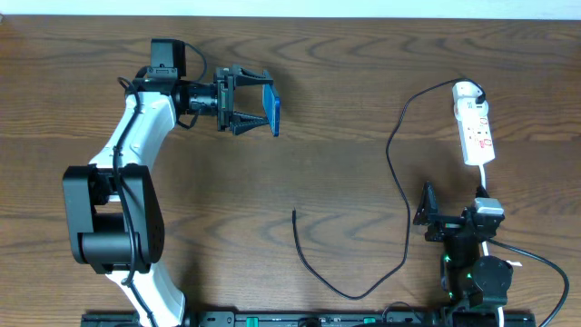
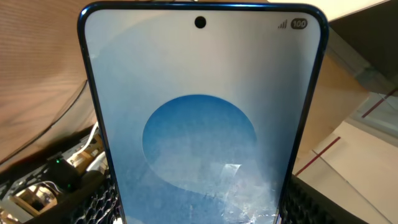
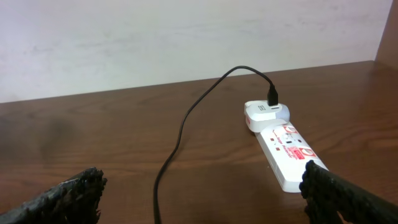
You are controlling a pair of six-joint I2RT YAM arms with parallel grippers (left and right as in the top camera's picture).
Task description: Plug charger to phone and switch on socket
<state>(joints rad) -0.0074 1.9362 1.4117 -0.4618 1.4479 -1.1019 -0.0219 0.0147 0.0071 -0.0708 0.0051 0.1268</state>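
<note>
Wooden table (image 1: 345, 109), left pincer (image 1: 265, 104) gripping phone (image 1: 272, 112)

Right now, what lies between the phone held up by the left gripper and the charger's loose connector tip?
Nothing. The overhead view shows only bare table between the phone and the charger's loose tip.

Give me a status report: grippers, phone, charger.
Left gripper shut on phone. Right gripper open, empty. Charger plugged into socket, tip loose on table. No obstruction seen.
</note>
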